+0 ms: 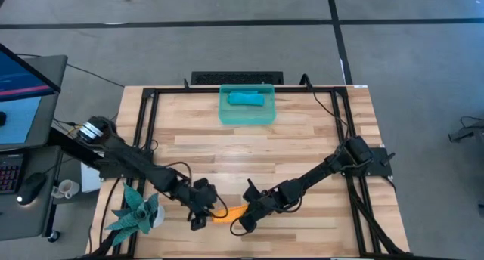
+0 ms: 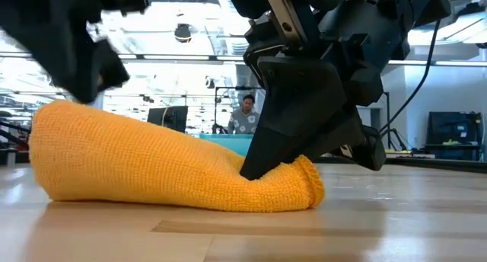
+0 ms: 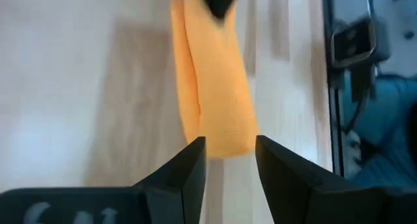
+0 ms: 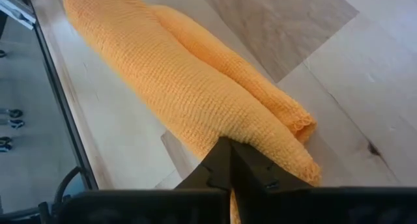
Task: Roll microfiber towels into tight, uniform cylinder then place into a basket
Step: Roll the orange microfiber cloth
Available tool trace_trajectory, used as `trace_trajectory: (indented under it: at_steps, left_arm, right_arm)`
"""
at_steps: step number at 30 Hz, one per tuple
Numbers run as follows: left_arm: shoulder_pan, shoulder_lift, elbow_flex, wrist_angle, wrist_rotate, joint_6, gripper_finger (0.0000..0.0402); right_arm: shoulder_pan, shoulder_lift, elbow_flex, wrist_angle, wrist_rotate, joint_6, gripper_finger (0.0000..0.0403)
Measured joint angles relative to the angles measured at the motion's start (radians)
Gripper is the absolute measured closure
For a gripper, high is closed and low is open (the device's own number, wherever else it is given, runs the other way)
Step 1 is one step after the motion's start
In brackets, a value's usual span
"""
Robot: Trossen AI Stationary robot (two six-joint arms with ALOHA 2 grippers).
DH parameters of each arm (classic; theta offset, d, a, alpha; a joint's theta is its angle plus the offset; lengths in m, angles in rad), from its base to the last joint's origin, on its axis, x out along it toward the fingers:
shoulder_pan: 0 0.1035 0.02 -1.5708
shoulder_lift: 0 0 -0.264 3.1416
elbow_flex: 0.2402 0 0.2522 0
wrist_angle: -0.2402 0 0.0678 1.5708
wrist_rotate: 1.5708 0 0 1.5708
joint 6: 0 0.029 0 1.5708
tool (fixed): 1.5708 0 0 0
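Orange towel (image 1: 236, 212), rolled, lies on the wood surface (image 1: 249, 150) near its front edge, between both sets of jaws. Right jaws (image 4: 229, 160) are pressed together, pinching one end of the roll. Left jaws (image 3: 229, 160) stand spread at the other end, not gripping. Basket (image 1: 246, 115), holding the blue towel (image 1: 247, 99), sits well beyond both, with bare surface between. No legible writing.

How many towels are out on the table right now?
2. A teal-blue towel lies rolled inside the basket at the table's far edge; an orange towel lies rolled on the wood near the front, between both arms.
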Motion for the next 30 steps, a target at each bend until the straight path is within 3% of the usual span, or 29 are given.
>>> trace_trajectory:
  at_steps: [5, 9, 16, 25, 30]
  left_arm:
    - [-0.090, -0.042, 0.000, 0.090, -0.177, 0.083, 0.0278]
    - [-0.143, 0.019, 0.003, 0.215, -0.298, 0.158, 0.0278]
    - [-0.143, 0.196, 0.003, 0.408, -0.279, 0.210, 0.0278]
    - [-0.125, 0.236, 0.005, 0.292, -0.380, -0.023, 0.0278]
    - [-0.125, 0.265, 0.007, 0.235, -0.385, -0.096, 0.0278]
  right_arm:
    - [-0.003, 0.000, 0.000, 0.001, -0.003, 0.000, 0.0374]
    - [-0.006, 0.000, 0.000, 0.001, -0.006, 0.000, 0.0374]
    - [-0.006, 0.000, -0.001, 0.003, -0.008, 0.000, 0.0374]
    - [-0.008, 0.000, -0.002, 0.009, -0.022, 0.000, 0.0375]
    - [-0.008, 0.001, -0.002, 0.014, -0.024, -0.001, 0.0375]
